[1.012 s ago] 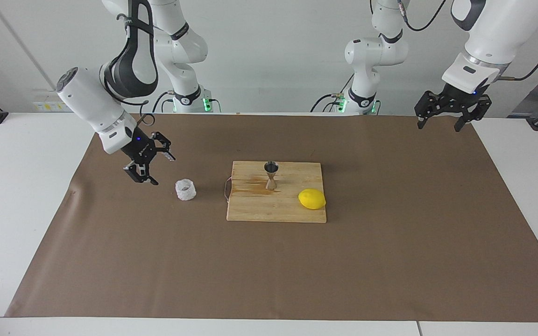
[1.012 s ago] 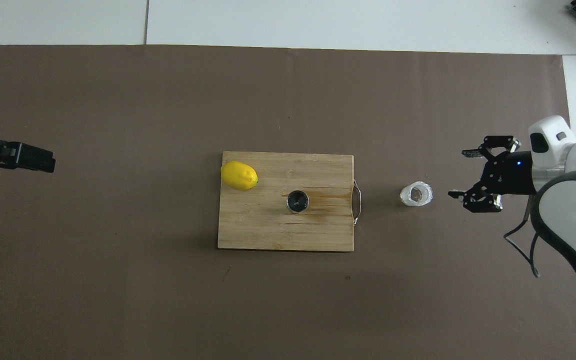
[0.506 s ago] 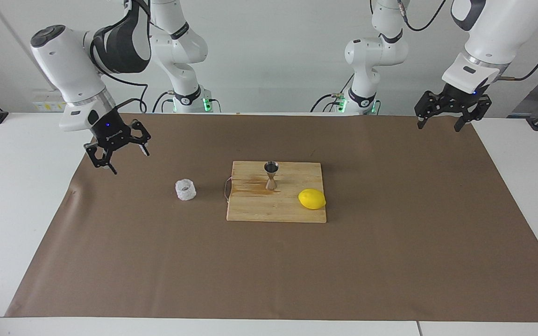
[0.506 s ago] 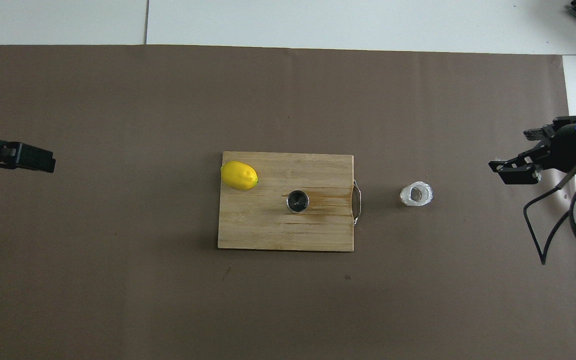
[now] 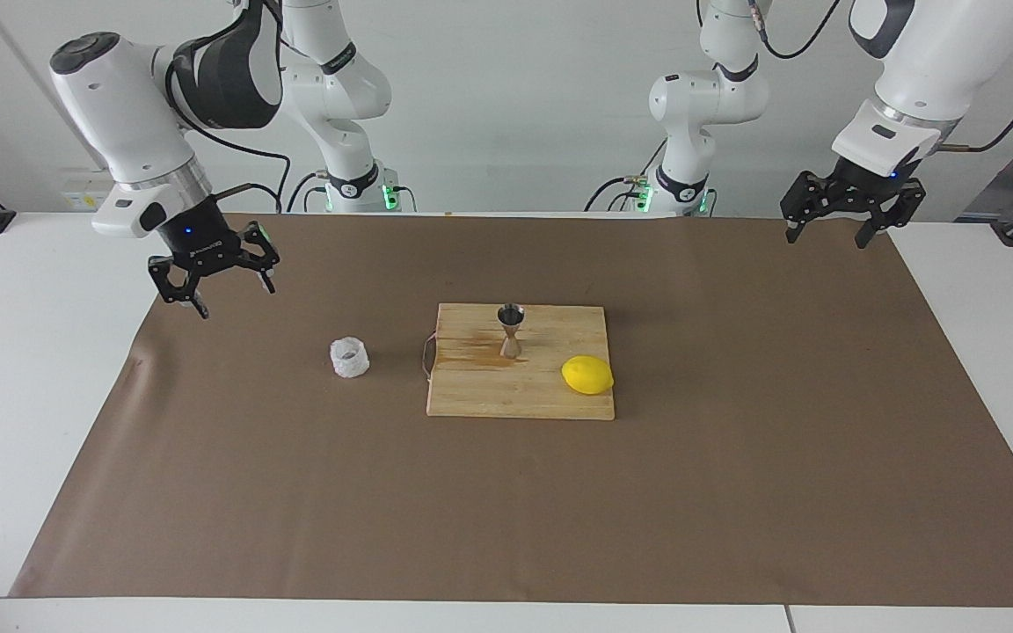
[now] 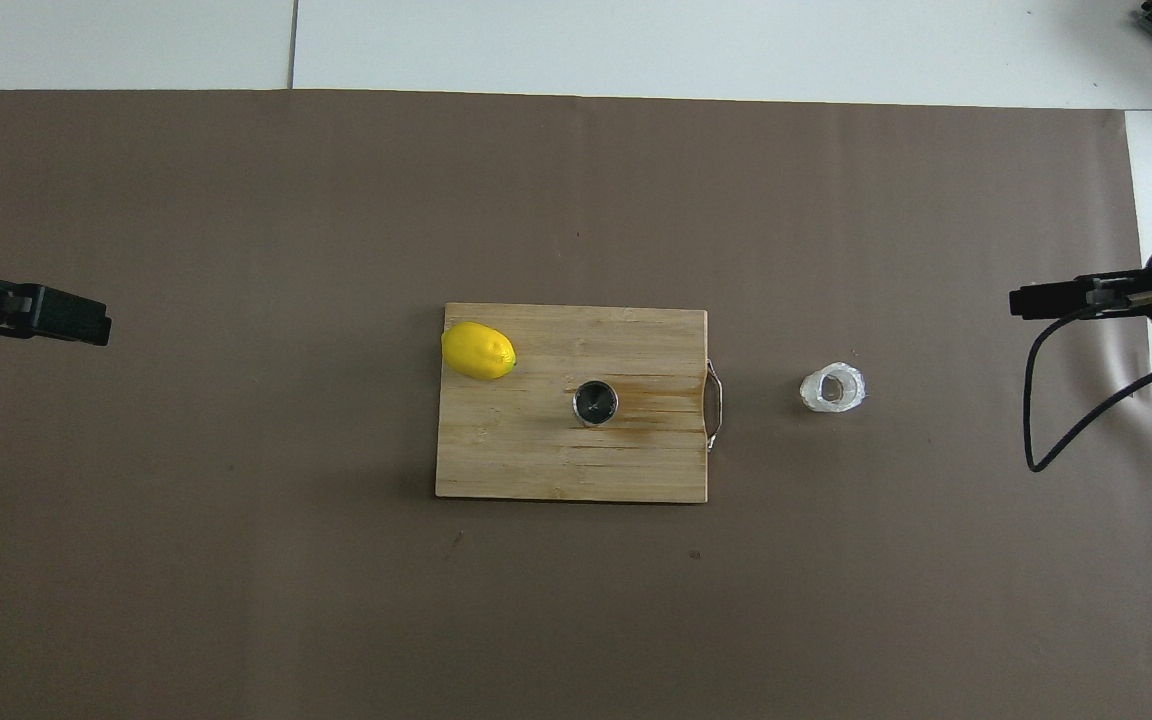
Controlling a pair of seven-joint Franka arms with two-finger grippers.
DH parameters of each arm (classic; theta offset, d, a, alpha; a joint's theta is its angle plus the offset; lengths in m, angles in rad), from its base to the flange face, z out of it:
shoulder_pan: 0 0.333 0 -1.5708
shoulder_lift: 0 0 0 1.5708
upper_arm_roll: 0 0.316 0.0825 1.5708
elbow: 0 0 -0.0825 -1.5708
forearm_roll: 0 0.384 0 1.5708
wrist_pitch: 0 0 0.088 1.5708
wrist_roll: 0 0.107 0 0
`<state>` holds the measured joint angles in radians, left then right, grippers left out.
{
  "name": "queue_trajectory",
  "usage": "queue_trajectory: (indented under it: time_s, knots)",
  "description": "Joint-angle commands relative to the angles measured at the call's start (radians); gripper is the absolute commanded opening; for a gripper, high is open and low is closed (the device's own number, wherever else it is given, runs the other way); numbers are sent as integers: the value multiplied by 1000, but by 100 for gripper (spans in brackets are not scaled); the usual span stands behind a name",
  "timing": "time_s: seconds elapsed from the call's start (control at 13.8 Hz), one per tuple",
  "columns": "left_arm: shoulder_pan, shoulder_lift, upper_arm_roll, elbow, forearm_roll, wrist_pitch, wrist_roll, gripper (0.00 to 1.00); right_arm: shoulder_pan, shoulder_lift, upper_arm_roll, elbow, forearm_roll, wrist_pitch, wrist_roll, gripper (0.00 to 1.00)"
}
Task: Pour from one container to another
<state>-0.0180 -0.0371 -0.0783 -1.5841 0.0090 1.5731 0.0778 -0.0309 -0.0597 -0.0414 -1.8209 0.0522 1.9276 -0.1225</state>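
Both tools spread, empty: right tool (image 5: pixel 212 294), left tool (image 5: pixel 832 230). I can't read the white cup's (image 5: pixel 349 358) contents; jigger (image 5: pixel 511 331) upright.

The crinkly cup (image 5: pixel 349 358) looks like translucent white plastic; the jigger (image 5: pixel 511 331) is shiny steel on a grainy, stained wooden board (image 5: pixel 520 391); matt brown paper (image 5: pixel 506 510) lies beneath.

A wooden board (image 5: pixel 520 374) lies flat near the middle of a brown paper sheet (image 5: pixel 506 510) that covers most of the white surface (image 5: pixel 23 352). The board has a thin metal handle (image 5: pixel 426 356) on its edge toward the right arm's end, and a darker stain across the wood near that edge. A yellow lemon (image 5: pixel 587 375) rests on the board, at its edge toward the left arm's end.
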Motion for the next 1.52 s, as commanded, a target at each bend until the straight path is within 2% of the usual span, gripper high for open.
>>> queue_trajectory:
  time_s: [0.0,0.43,0.87,0.94,1.16,1.45]
  knots:
    - [3,-10,3,-16,-11,7,16,100,0,35,12,136,-45,-137,157,100]
    - [1,-10,3,-16,-11,5,14,100,3,52,12,228,-40,-258,309,100]
    - [3,-10,3,-16,-11,5,14,100,6,49,14,233,-41,-283,313,100]
    - [3,-10,3,-16,-11,5,14,100,2,44,26,233,-41,-303,314,100]
    - [3,-10,3,-17,-11,4,14,100,-76,40,130,224,-49,-328,316,100]
    - [3,-10,3,-17,-11,5,13,100,-37,37,120,218,-63,-351,314,100]
